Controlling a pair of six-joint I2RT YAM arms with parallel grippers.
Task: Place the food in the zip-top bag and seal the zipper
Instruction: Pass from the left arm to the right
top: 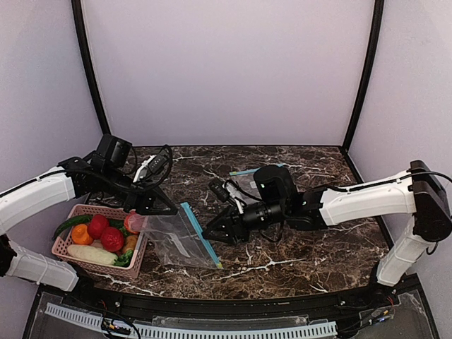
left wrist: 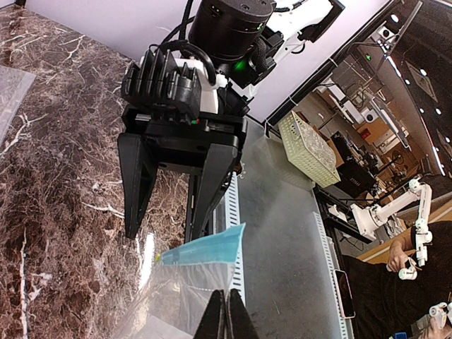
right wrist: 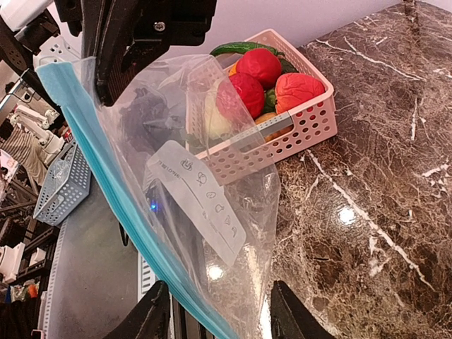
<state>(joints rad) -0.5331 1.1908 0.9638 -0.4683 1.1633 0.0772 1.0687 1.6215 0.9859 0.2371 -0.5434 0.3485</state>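
While my left gripper [left wrist: 226,304] has its fingers pressed together on the clear film of the bag [top: 173,236], my right gripper [right wrist: 219,293] is spread wide. One finger sits on either side of the zipper [top: 202,236]; I cannot tell whether either finger touches it.

Bag: thin, see-through, rectangular and wrinkled. The teal-blue zipper runs the full width of one edge. A white label [right wrist: 205,205] printed with small icons sits just below that strip. Whether the mouth is open or closed, I cannot tell.

Position: front-centre of the marble table [top: 304,247], between the basket [right wrist: 304,131] and my right gripper. My left grip raises the back corner at the zipper edge, and the film slopes down from there. The zipper edge faces my right gripper. From my right wrist, the basket shows straight through the plastic.

Counts:
- Bags: two. The second bag [top: 247,171] lies flat farther back on the table, well apart from the first, with its teal strip showing.
- Basket: one, pink and perforated, at my left front.
- Food [top: 111,239]: all that I can see lies in the basket, piled. From above I make out two red round pieces, one orange, one long dark green, one long pale piece, one leafy green bit and one pinkish-red piece at the edge nearest the bag. That makes seven; others may be hidden in the pile.
- Grippers: two, facing each other across the zipper edge.
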